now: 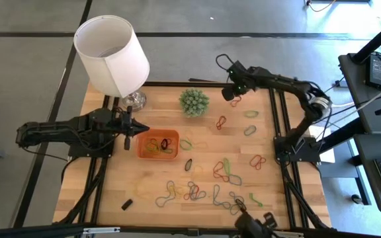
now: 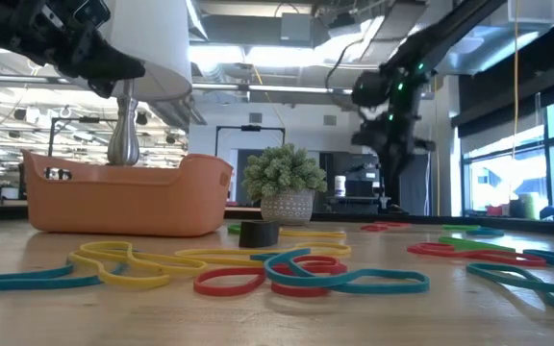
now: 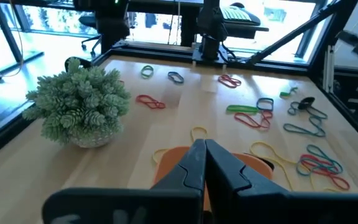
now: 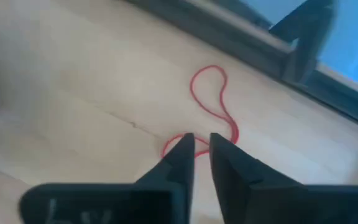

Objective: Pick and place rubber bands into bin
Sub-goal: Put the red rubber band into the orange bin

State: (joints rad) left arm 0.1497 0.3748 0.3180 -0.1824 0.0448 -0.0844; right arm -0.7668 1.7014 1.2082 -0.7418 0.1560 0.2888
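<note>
Many coloured rubber bands lie flat and scattered over the wooden table, and a few lie inside the orange bin, which stands left of the table's middle. My left gripper hovers shut just left of the bin's far end, pointing toward the table's right edge; its wrist view shows the shut fingers with nothing between them. My right gripper hangs at the far right, pointing down over a red rubber band. Its fingertips stand a little apart above that band's near loop.
A lamp with a white shade stands at the far left corner. A small potted plant sits far of the bin. A small black piece lies near the front left. Black frame rails run along the table's sides.
</note>
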